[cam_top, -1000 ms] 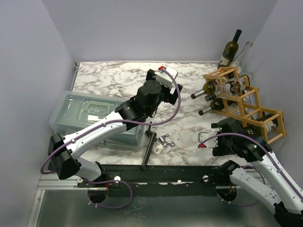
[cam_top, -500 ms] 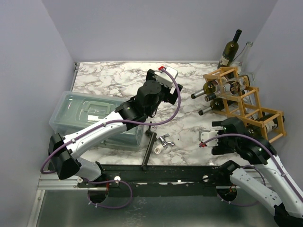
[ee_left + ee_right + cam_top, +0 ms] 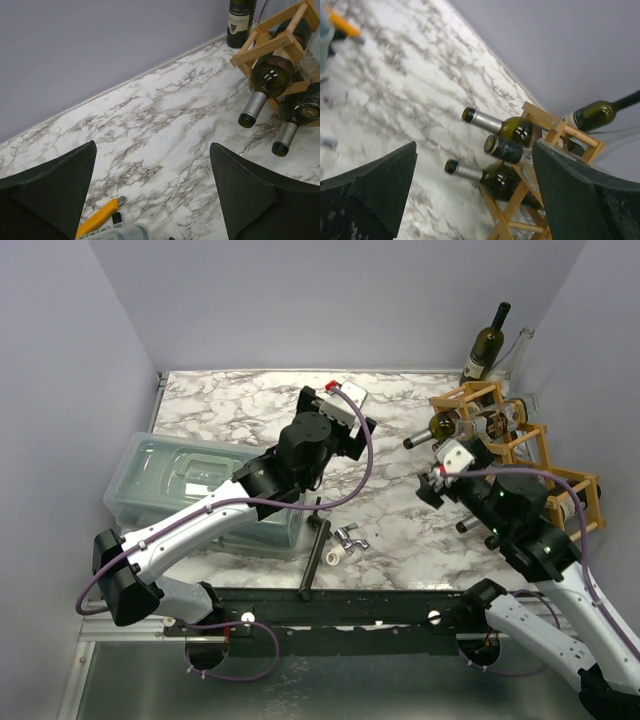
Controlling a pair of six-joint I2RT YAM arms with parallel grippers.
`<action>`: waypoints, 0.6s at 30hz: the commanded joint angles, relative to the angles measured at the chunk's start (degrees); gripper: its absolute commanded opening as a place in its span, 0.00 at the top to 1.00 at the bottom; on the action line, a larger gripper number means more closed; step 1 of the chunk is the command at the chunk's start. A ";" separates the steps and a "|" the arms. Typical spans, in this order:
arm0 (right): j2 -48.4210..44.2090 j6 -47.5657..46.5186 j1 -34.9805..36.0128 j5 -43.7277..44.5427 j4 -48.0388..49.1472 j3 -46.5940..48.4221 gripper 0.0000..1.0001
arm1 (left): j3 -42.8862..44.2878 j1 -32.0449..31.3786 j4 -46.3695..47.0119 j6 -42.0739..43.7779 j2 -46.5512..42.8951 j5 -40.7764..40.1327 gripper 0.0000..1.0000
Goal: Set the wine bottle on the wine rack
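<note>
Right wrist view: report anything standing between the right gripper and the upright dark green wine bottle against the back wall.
The light-brown wooden wine rack, with bottles lying in its cells, stands between the right gripper and the dark green wine bottle behind it. The jaws are open and empty.

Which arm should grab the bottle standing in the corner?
Right. The right hand is open, empty, close to the rack and nearer the bottle; the left hand is farther away.
</note>
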 commanded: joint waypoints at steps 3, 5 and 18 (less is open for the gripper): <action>12.12 20.64 0.06 20.50 28.06 2.09 0.00 | -4.33 0.05 1.61 -1.11 -5.33 3.23 0.04; 16.63 22.25 0.08 26.68 33.94 3.31 0.00 | -5.54 0.06 2.91 -1.33 -6.12 3.46 0.04; 42.77 23.30 -6.21 39.76 48.16 22.23 0.00 | -10.51 0.05 9.42 3.58 -6.85 0.68 0.04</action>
